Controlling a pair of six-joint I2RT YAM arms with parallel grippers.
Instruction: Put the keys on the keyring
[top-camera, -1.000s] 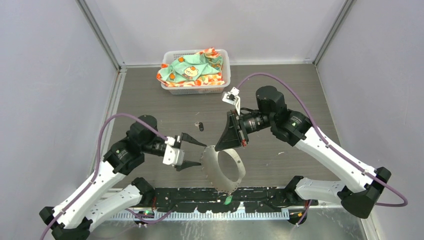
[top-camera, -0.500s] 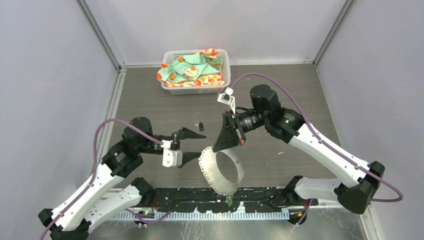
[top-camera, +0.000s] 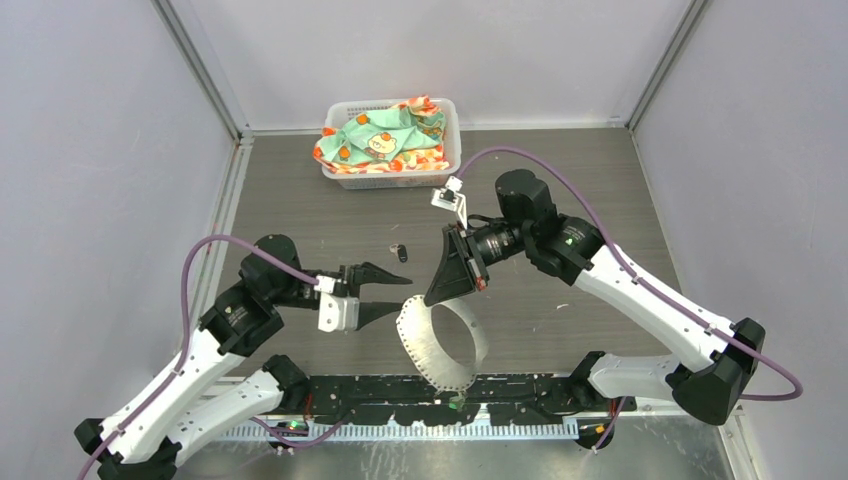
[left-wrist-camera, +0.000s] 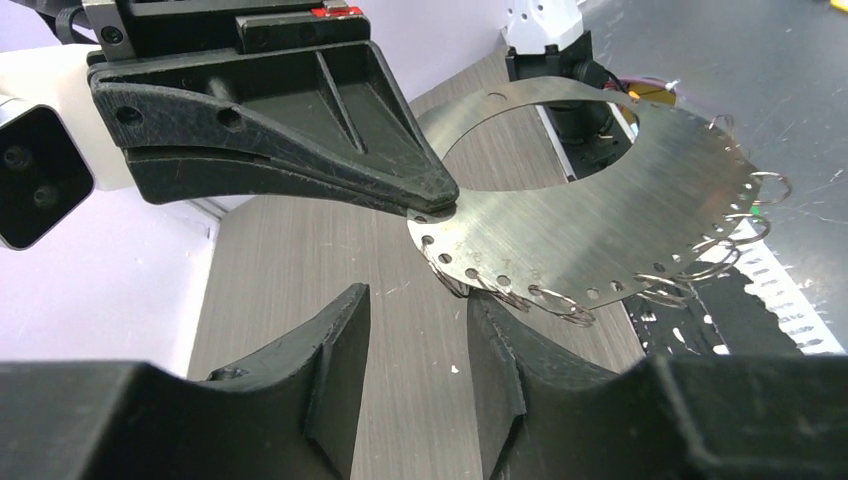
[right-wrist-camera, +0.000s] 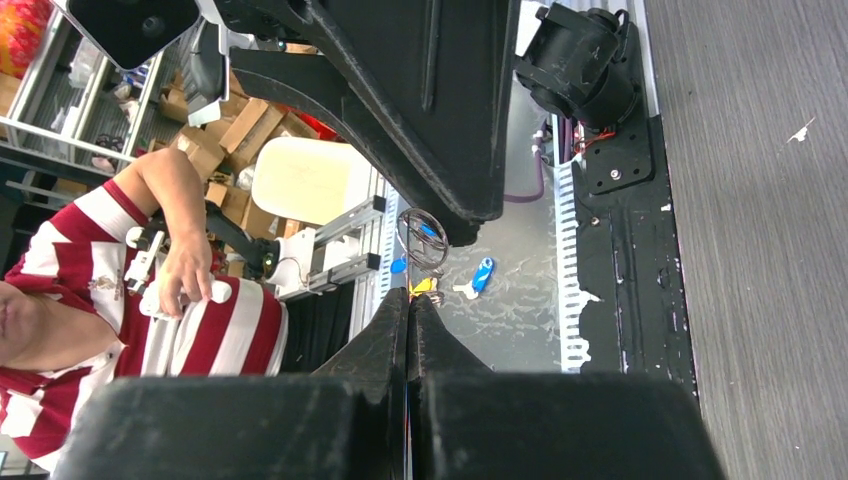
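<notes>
Item, count one: silver-grey perforated metal keyring loop, a thin floppy band, hanging above the grey wood-grain worktop between the two arms. Its long axis is running from the pinched end at upper left toward the near edge, and its toothed rim is facing the left arm. Small wire split rings are dangling along that rim, overlapping too much to count. Right gripper, count one: its black fingers are pressing together on the upper end of the keyring loop, pinching it. Left gripper, count one: its fingers are standing partly spread with nothing between them, pointing at the toothed rim from just beside it. Black-headed small metal key, count one: it is lying on the worktop beyond the left gripper, apart from the keyring loop, too small for its heading to be told. Green speck, count one: it is showing at the loop's lowest edge, unidentifiable. White plastic basket, count one: it is sitting at the far side, holding an orange-and-green patterned cloth.
</notes>
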